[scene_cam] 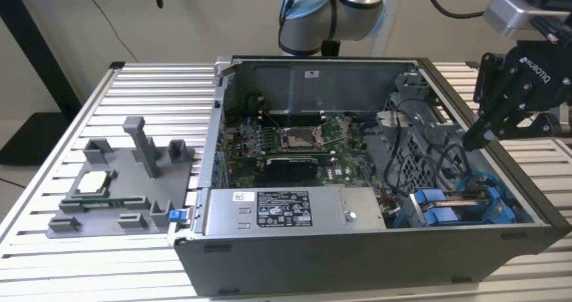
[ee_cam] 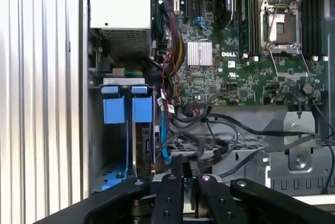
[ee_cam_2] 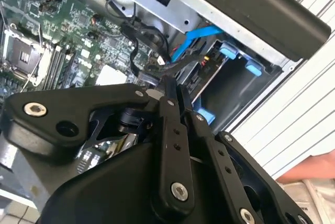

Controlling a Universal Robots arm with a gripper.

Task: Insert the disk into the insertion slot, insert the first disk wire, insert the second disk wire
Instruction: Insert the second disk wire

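I hang over the middle of the right side of the open black computer case (scene_cam: 358, 262), which lies on the slatted aluminium desk (scene_cam: 161, 275). My gripper (scene_cam: 473, 140) points down inside the right wall. In both wrist views my fingers (ee_cam_2: 170, 124) are drawn together with hardly a gap. Black wires (ee_cam: 220, 148) cross just at the tips (ee_cam: 189, 162), and I cannot tell whether one is pinched.

The silver-grey hard drive in its bright blue plastic frame (ee_cam: 142, 140) stands on edge in the drive bay at the case's near right corner. It sits in the slot nearer the green motherboard (ee_cam: 235, 72). In the exterior view its long axis (scene_cam: 465, 196) runs across the bay, with the blue handle end toward the exterior view's left. The neighbouring slot has a blue handle (ee_cam: 113, 110) of its own.

The case also holds the grey labelled power-supply box (scene_cam: 295, 209) along its near wall. A flat blue cable (ee_cam: 162, 148) runs beside the drive.

The exterior view adds a grey fixture tray (scene_cam: 170, 188) on the desk, well to the left of the case. The first wrist view looks straight down into the bay slots, and the second wrist view (ee_cam_2: 170, 84) looks along my fingers toward the blue cable (ee_cam_2: 201, 35).
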